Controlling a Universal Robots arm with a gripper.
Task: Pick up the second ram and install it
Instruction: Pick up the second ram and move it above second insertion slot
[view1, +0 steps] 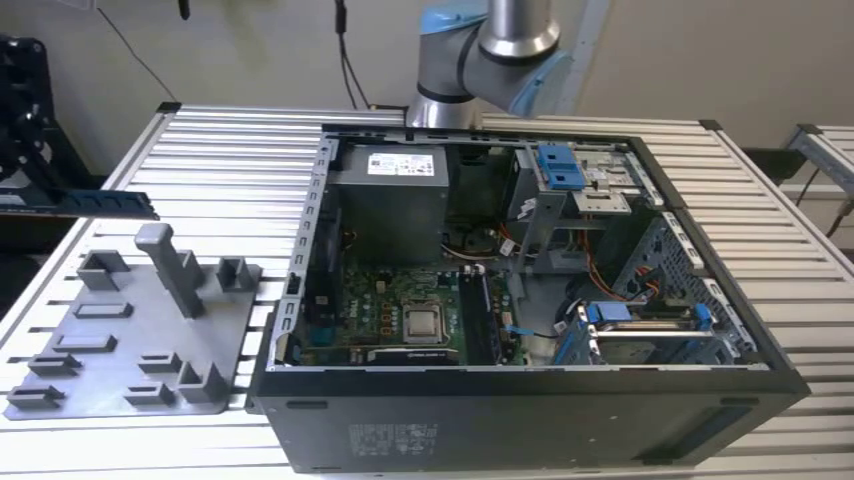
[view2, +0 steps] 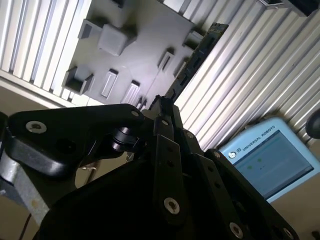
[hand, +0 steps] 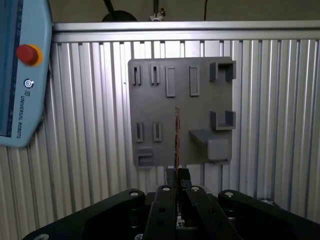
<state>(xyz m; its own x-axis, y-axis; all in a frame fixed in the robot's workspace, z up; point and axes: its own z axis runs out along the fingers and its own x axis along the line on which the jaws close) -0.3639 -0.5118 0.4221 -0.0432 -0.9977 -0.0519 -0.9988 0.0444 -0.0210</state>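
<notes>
A pale beige wall stands behind the ribbed aluminium table; black cables hang down it. Another slatted table sits at the exterior view's right.

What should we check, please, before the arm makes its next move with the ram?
1. Grip: gripper is shut on the ram: ok.
2. Ram clear of the grey holder: it hangs above the holder in the exterior view: ok.
3. Ram straight: edge-on and in line with the gripper in the first wrist view: ok.
4. Case open, with the board exposed: ok.
5. Slots free for the ram: cannot tell.
</notes>
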